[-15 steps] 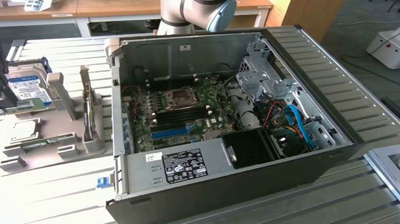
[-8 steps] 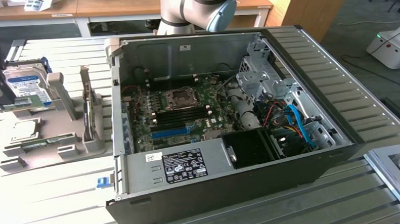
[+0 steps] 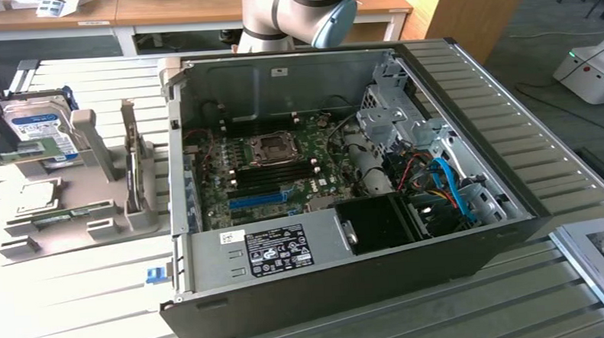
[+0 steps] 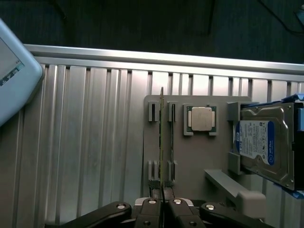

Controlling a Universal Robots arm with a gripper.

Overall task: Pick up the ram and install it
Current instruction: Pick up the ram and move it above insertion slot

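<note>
Where its two fingers close on a thin green edge, the pincer point(image 4: 162, 200) grips the ram point(image 4: 161, 137), which runs edge-on away from it over a grey holder tray point(image 4: 190, 161). Whether the ram touches the tray cannot be told. Just beside it on the tray lies a square silver chip point(image 4: 201, 118), then a hard drive point(image 4: 263, 142). The tray sits on the slatted metal counter point(image 4: 95, 142), next to an open computer case point(image 3: 277, 82).
</note>
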